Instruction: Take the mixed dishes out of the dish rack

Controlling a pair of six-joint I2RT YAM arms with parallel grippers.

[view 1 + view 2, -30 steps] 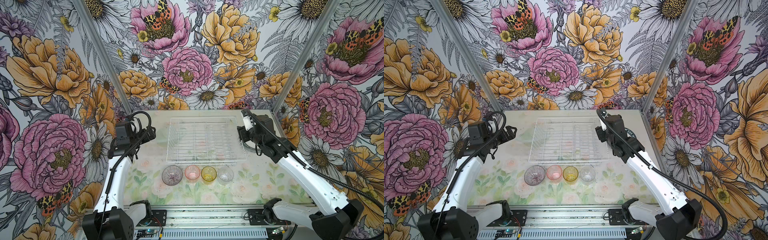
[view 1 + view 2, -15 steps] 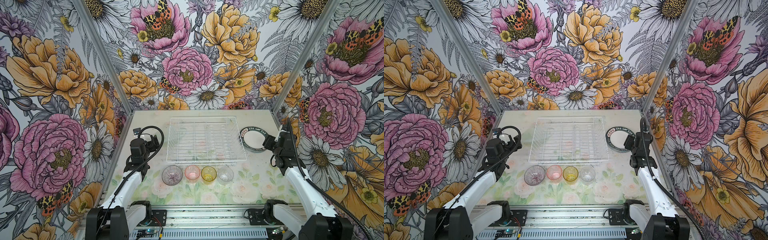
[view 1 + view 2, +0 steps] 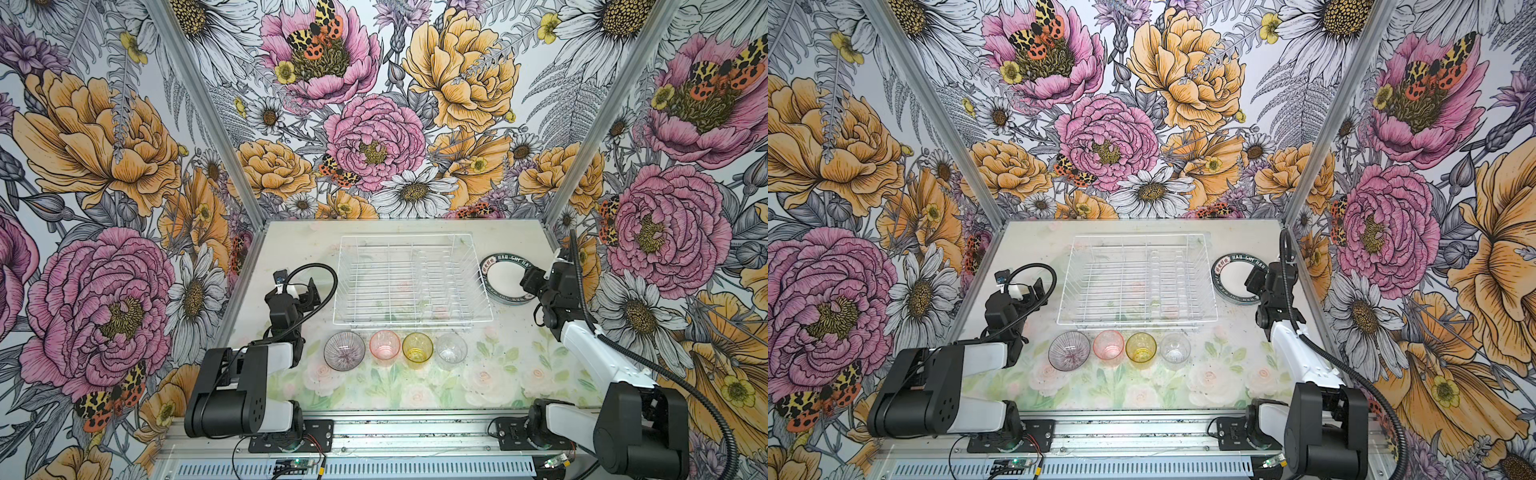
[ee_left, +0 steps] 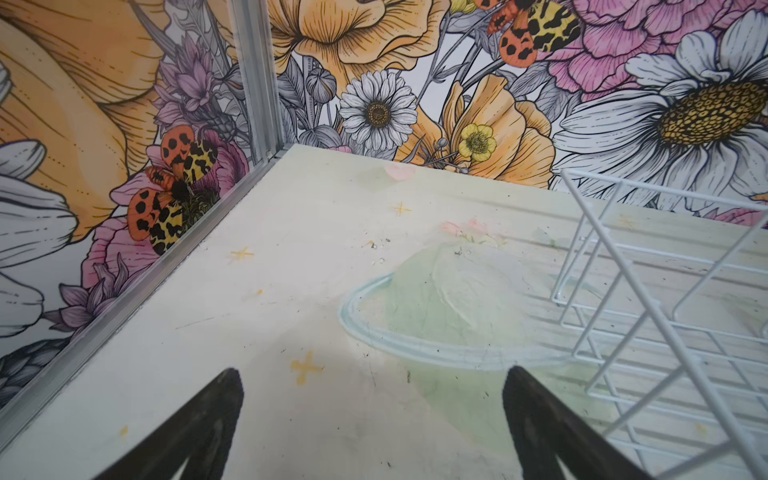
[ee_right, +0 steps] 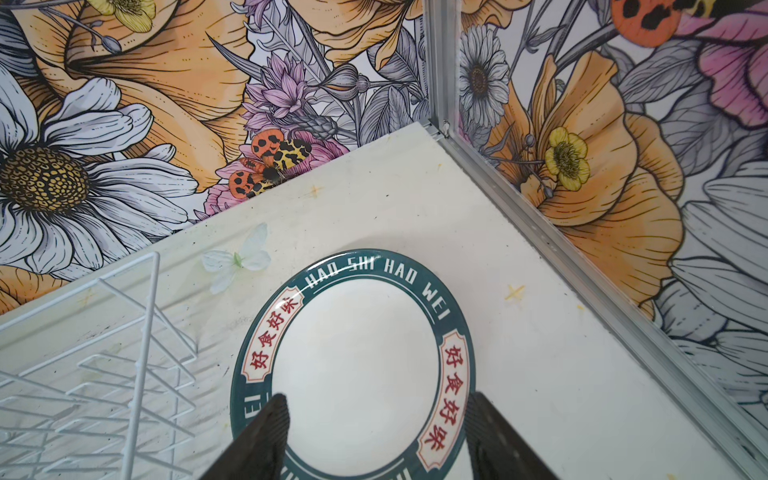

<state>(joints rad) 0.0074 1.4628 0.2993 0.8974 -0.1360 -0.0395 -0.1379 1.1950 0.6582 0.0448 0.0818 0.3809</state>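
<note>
Plates (image 3: 500,277) stacked beside rack (image 3: 409,322); bowl (image 3: 344,351), tumblers (image 3: 417,346) lined before it.

Blk/wht arm links (image 3: 598,353), blk ribbed cable loops (image 3: 320,265), blk tapered fingers (image 5: 266,436).

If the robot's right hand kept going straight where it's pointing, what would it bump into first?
Probably the green-rimmed plate. The right hand is open and points down at the plate's white middle, with nothing showing in between. How high the hand hangs above the plate is unclear.
</note>
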